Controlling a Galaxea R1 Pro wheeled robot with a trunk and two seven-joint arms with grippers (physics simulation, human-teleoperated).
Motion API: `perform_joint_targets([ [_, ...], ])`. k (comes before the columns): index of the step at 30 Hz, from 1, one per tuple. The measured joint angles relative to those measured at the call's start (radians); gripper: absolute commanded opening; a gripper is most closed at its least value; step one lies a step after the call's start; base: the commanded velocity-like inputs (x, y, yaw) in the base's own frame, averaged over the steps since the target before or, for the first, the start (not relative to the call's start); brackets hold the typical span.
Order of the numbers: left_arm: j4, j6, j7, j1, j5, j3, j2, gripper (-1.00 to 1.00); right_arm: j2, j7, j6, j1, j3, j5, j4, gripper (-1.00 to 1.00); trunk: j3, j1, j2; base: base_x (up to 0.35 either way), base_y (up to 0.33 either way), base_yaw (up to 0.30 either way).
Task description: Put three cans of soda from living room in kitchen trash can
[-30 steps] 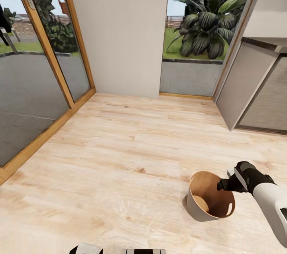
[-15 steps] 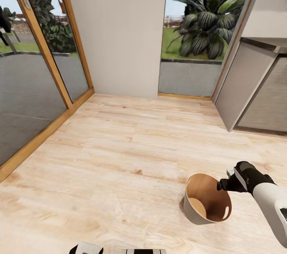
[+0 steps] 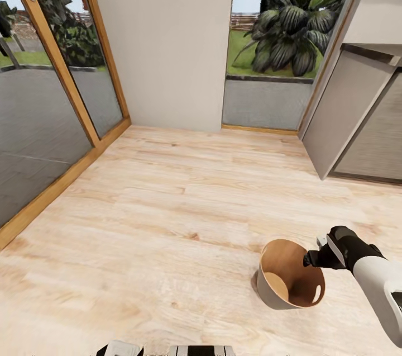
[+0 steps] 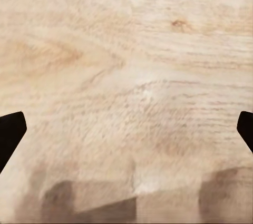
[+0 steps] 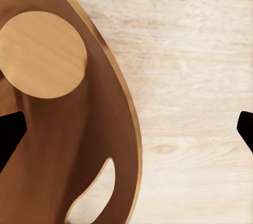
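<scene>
Nearest, the right gripper (image 3: 309,259) was held just over the far rim of the tash can (image 3: 268,295). In its wrist view the fingertips (image 5: 10,134) were spread wide at the frame edges with nothing between them, and the bin's wood-brown floor was seen bare. The left gripper (image 4: 126,134) was likewise spread and empty over the wood floor (image 3: 167,205). The bin stood upright, mouth up, below and to the left of the right gripper. Beyond, glass doors (image 3: 50,93) were seen.
</scene>
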Motion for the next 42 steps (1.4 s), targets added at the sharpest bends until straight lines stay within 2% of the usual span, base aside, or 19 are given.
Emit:
perform_joint_targets([
  [2, 0.001, 0.0, 0.0, 0.0, 0.0, 0.0, 0.0, 1.0, 0.0, 0.0, 0.0, 0.0, 0.0, 0.0, 0.001, 1.0, -0.008, 0.001, 0.0, 0.0, 0.0, 0.0],
  [7, -0.002, -0.002, 0.0, 0.0, 0.0, 0.0, 0.0, 1.0, 0.0, 0.0, 0.0, 0.0, 0.0, 0.0, 0.001, 1.0, -0.008, 0.001, -0.001, 0.0, 0.0, 0.0],
  [22, 0.002, -0.003, 0.0, 0.0, 0.0, -0.003, 0.0, 1.0, -0.002, 0.0, 0.0, 0.0, 0.0, 0.0, 0.002, 1.0, -0.066, 0.008, -0.004, 0.0, 0.0, 0.0],
  [42, 0.001, -0.004, 0.0, 0.0, 0.0, -0.003, 0.0, 1.0, 0.0, 0.0, 0.0, 0.0, 0.0, 0.0, -0.001, 1.0, -0.066, 0.008, -0.004, 0.0, 0.0, 0.0],
])
